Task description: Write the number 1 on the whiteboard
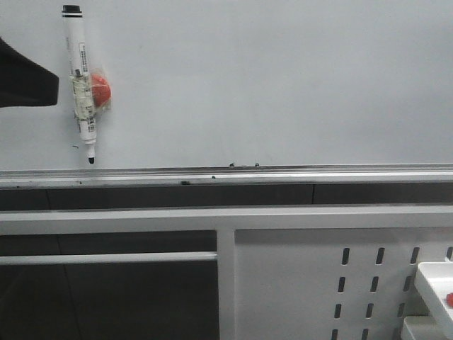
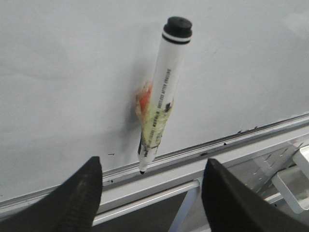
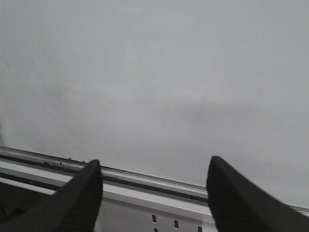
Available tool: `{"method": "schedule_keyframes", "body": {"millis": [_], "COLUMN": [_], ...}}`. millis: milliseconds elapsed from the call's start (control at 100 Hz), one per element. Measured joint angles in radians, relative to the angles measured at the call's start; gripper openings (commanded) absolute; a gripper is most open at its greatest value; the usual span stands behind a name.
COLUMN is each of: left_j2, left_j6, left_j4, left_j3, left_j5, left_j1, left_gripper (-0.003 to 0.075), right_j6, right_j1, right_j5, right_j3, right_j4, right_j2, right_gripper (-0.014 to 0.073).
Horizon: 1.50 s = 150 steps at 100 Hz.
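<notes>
The whiteboard [image 1: 283, 85] fills the upper part of the front view, pale and smooth. No number 1 is in view on it. A white marker [image 1: 81, 85] with a black cap hangs tip down on the board's left side, taped to a red magnet [image 1: 101, 91]. My left gripper [image 2: 152, 166] is open, its black fingers [image 2: 82, 193] spread wide just short of the marker [image 2: 161, 87], which they do not touch. My right gripper [image 3: 154, 163] is open and empty, facing the bare board [image 3: 154, 72].
A silver rail [image 1: 283, 172] runs along the board's lower edge. Below it are white frame bars and a white panel with slotted holes [image 1: 297, 283]. A white tray [image 1: 435, 290] sits at the lower right. A dark part of my left arm [image 1: 25, 78] shows at the left edge.
</notes>
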Motion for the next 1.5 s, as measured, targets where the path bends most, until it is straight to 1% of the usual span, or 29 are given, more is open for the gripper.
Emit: {"method": "schedule_keyframes", "body": {"millis": [130,350,510,720,910,1030,1310,1400,1500], "left_j2": [0.068,0.156,0.22,0.291,0.338,0.372,0.436,0.44,0.442], "left_j6": [-0.046,-0.127,-0.211,-0.327,-0.346,-0.35,-0.35,-0.35,-0.353], "left_j4": [-0.012,-0.015,0.013,0.093,0.125,0.152,0.173,0.174,0.17], "left_j3": [0.0,0.0,0.0,-0.002,-0.039,-0.065,-0.067,-0.067,-0.067], "left_j5": [-0.063,-0.21,-0.271,-0.347,-0.368,-0.406,-0.424,-0.429,-0.442], "left_j1": [-0.041,-0.101,-0.105,-0.105,-0.105,-0.105,-0.114,-0.114,-0.114], "left_gripper": [0.04,0.04,0.04,0.04,0.04,0.04,0.0399,0.0364,0.0276], "right_j6": [0.0,-0.002,-0.002,-0.003,-0.003,-0.003,-0.003,-0.003,-0.003], "right_j1": [0.0,0.001,0.001,0.001,0.001,0.001,0.002,0.002,0.002], "right_j5": [0.0,0.0,0.0,0.0,0.0,0.0,0.002,0.005,0.01], "right_j3": [0.0,0.0,0.0,0.0,0.0,0.0,0.0,0.0,0.0], "right_j4": [0.0,-0.002,-0.002,-0.002,-0.002,-0.002,-0.002,-0.002,-0.002], "right_j2": [0.0,0.0,0.0,0.0,0.0,0.0,0.0,0.0,0.0], "right_gripper": [0.0422,0.0422,0.0422,0.0422,0.0422,0.0422,0.0422,0.0422,0.0422]}}
